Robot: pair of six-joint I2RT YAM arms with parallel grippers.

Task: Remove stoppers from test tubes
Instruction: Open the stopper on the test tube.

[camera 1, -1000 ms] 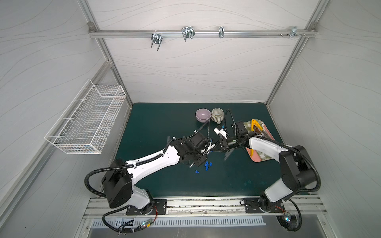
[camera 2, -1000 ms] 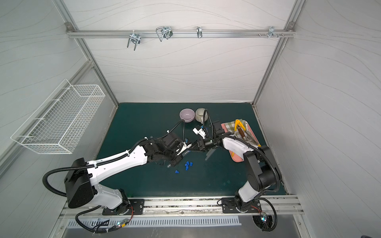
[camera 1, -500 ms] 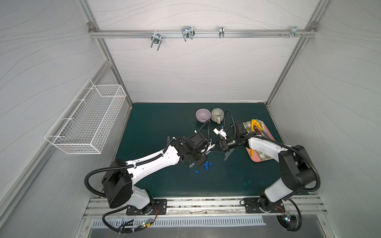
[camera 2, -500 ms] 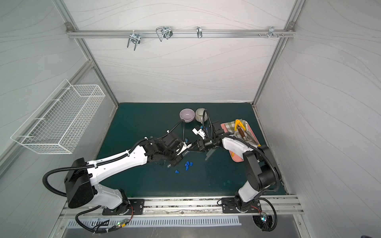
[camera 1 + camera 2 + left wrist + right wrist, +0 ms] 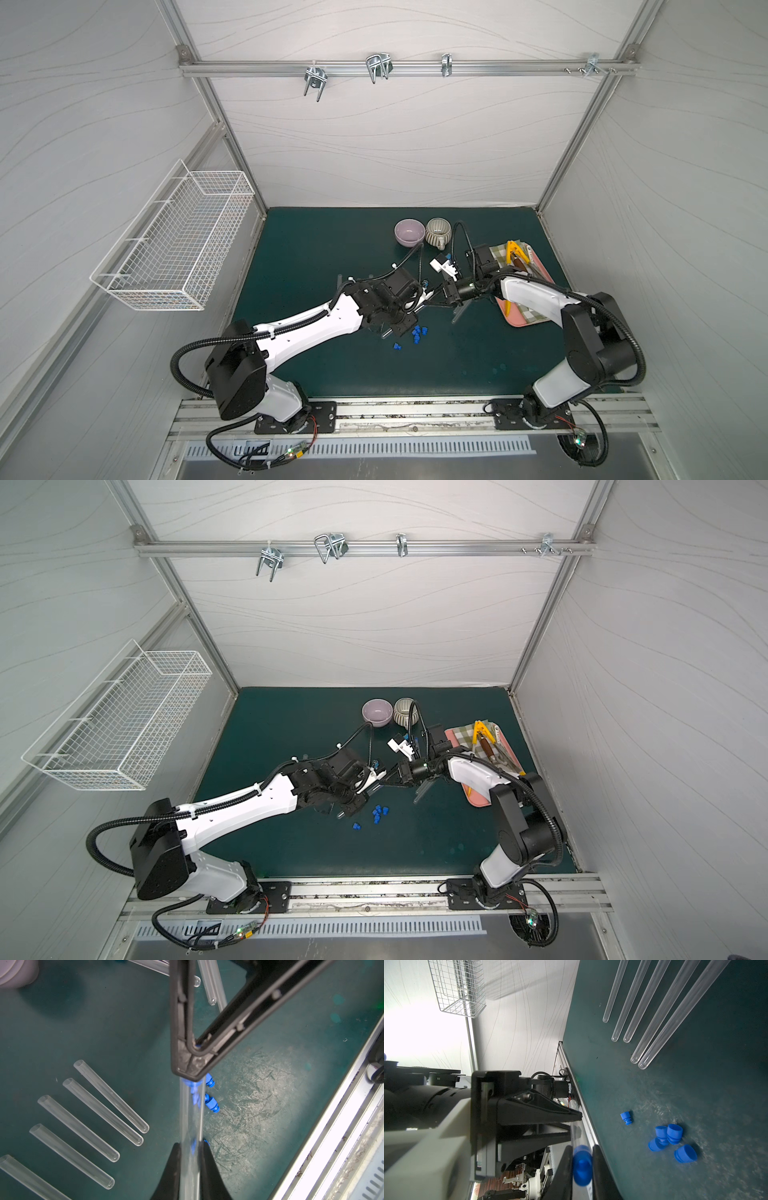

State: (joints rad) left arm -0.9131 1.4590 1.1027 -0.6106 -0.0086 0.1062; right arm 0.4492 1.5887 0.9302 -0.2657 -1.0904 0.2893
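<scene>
Looking at the wrist views, you see your left gripper (image 5: 190, 1145) clamped around a clear test tube (image 5: 191, 1118) over the green mat (image 5: 124, 1032), while your right gripper (image 5: 581, 1148) pinches the blue stopper (image 5: 582, 1164) at its end; loose stoppers (image 5: 668, 1136) and bare tubes (image 5: 91, 1113) lie below
</scene>
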